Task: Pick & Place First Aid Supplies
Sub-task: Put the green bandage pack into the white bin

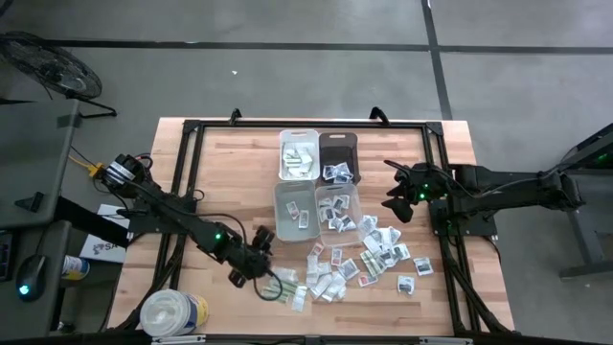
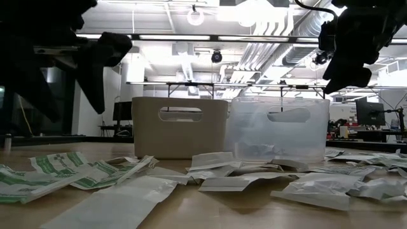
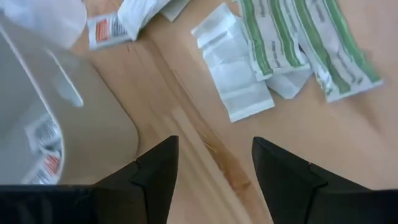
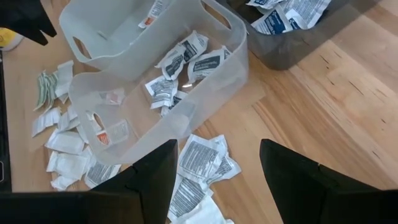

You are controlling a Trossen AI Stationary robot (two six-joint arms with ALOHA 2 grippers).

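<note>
The first aid supplies are many small flat packets (image 1: 359, 261) lying loose on the wooden table near its front edge; some have green stripes (image 3: 298, 37), others are plain white (image 3: 233, 74). More packets lie inside the bins (image 4: 180, 68). My left gripper (image 1: 261, 247) hovers open over bare wood (image 3: 214, 146), between a grey bin (image 3: 62, 112) and the green-striped packets, with nothing between its fingers. My right gripper (image 1: 396, 201) hangs open to the right of the bins, above printed white packets (image 4: 199, 162), and holds nothing (image 4: 217, 149).
Four small bins stand mid-table: white (image 1: 299, 153) and dark (image 1: 338, 156) at the back, grey and clear in front. A big white round tub (image 1: 172, 311) stands at the near left corner. A black frame (image 1: 187, 129) borders the table.
</note>
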